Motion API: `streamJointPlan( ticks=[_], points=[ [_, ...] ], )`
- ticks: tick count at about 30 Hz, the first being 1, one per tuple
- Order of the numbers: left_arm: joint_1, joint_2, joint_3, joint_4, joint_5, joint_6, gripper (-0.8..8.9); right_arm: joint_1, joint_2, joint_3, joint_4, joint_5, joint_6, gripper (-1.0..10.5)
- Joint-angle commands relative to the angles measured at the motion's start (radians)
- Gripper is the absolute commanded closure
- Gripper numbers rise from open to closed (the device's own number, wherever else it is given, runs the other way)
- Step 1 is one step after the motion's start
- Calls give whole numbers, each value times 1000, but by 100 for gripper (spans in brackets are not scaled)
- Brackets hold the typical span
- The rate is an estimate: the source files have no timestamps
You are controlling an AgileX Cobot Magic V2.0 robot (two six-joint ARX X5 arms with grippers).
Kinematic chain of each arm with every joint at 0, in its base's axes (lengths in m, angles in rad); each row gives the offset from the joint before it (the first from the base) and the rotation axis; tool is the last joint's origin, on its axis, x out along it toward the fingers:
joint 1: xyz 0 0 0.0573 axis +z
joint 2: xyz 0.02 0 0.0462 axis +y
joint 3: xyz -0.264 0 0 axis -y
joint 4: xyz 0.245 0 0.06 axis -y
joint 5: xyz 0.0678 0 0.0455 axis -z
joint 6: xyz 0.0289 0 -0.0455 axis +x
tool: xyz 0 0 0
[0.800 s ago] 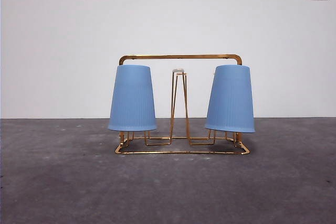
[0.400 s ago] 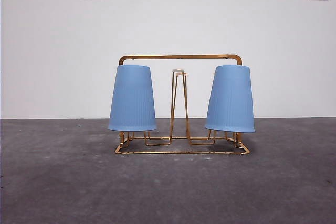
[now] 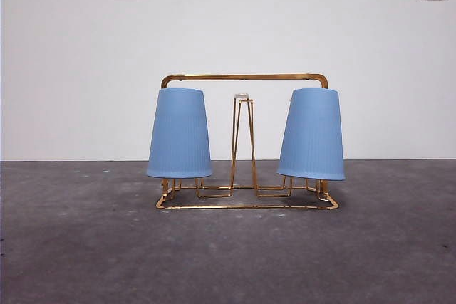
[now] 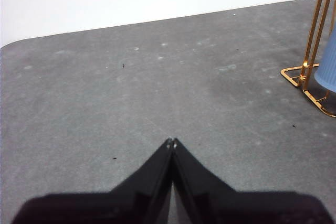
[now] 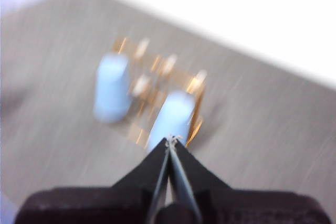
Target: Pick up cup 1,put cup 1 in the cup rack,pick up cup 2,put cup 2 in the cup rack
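front: cup rack centre of table, cup 1 at its 9 o'clock, cup 2 at 3, both upturned on pegs | left wrist: left gripper pressed together, above bare table beside the rack | right wrist: blurred; right gripper together, high above rack

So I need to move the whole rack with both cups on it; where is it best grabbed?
Probably by the straight top bar of the cup rack, midway between the two blue cups, coming straight down from above. The bar lies level, bare and clear above the cup tops, and a middle grip should keep the load balanced.
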Motion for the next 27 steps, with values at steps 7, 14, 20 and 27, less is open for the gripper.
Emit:
streamJointPlan(
  ticks=[7, 14, 20, 27],
  points=[
    [2, 0, -9, 8, 1, -7, 817, -412, -148, -288, 441, -53, -13, 946],
    [2, 0, -9, 8, 1, -7, 817, -543, -330, -698, 771, -102, 13, 946],
    [2, 0, -9, 8, 1, -7, 817, -546, -465, -1003, 935, -83, 13, 946],
    [2, 0, -9, 8, 1, -7, 817, -546, -615, -1245, 972, -47, 70, 946]
  ],
)
